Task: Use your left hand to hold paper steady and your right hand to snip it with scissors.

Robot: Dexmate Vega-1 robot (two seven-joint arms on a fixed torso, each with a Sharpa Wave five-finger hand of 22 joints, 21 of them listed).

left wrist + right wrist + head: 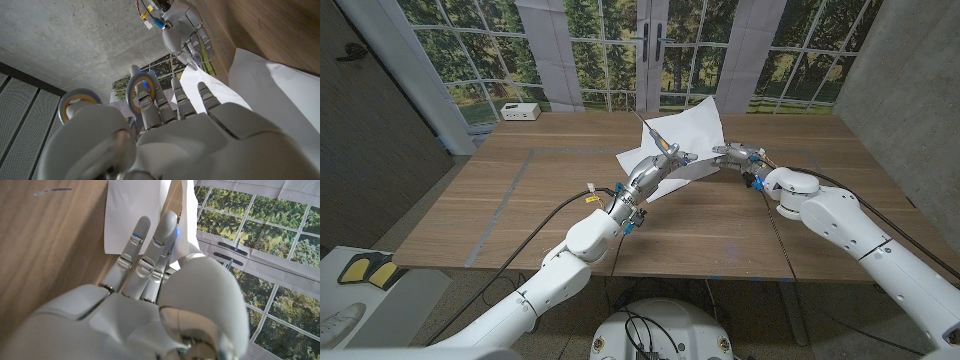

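A white sheet of paper stands lifted off the wooden table near its far middle, its lower edge on the wood. My left hand reaches in below the sheet and holds the scissors, whose thin blades point up and away past the sheet's left edge. The scissors' grey handle loops sit around the fingers of my left hand. My right hand pinches the sheet's right edge. From the right wrist, the paper runs between the thumb and fingers of my right hand.
A small white box sits at the table's far left corner. A yellow and black object lies on a white stand to the left. A window backdrop stands behind the table's far edge.
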